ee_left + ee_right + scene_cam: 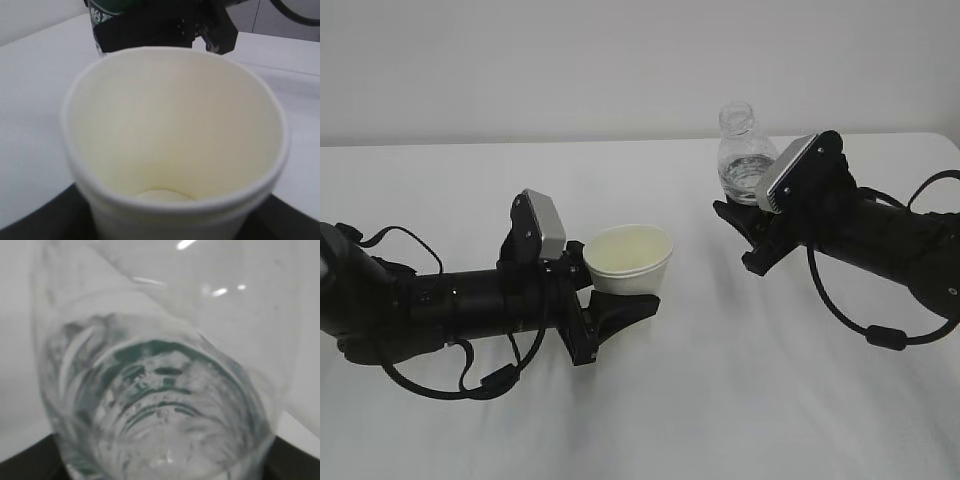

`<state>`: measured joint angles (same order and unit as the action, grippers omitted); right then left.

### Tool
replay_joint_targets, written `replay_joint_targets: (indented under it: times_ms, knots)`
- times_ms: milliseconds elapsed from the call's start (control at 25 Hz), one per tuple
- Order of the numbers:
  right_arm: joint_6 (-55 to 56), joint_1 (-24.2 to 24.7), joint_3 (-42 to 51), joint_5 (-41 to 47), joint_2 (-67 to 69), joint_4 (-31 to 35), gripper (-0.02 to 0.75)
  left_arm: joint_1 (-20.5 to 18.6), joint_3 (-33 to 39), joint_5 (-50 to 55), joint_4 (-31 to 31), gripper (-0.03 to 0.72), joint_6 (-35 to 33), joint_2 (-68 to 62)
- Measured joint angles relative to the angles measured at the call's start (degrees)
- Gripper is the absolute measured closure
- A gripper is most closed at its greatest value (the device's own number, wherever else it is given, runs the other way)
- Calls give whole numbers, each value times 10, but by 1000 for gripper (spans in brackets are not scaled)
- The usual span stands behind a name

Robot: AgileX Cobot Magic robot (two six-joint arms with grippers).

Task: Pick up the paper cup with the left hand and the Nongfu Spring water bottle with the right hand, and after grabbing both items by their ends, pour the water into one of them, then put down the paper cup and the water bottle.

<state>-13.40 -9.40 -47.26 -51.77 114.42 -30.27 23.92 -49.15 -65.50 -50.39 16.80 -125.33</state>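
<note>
The black left gripper (605, 300) is clamped round the small white paper cup (629, 259) (base hidden). Right of the cup, the black right gripper (748, 228) grips the clear ribbed water bottle (744, 153), apparently upright; its label is hidden, with water (748, 175) inside.

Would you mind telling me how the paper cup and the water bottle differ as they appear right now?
The paper cup is opaque white with a wide open mouth; the water bottle is clear ribbed plastic with a narrow neck. The cup looks empty inside, while the bottle holds water. The cup sits in the left gripper, the bottle in the right gripper. Both are roughly upright and gripped low down.
</note>
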Motion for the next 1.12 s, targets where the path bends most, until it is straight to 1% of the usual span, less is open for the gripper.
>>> replay_joint_targets:
  times_ms: [320,600,800,1120]
  knots:
    - [-32,0,0,4,0,-4,265,1,0,0,0,241,0,19]
    - [-77,-10,0,4,0,-4,265,14,0,0,-1,241,0,19]
    - [-145,-37,0,5,0,20,265,14,0,0,-1,241,0,19]
    - [-206,-44,0,5,0,44,265,14,0,0,-6,241,0,19]
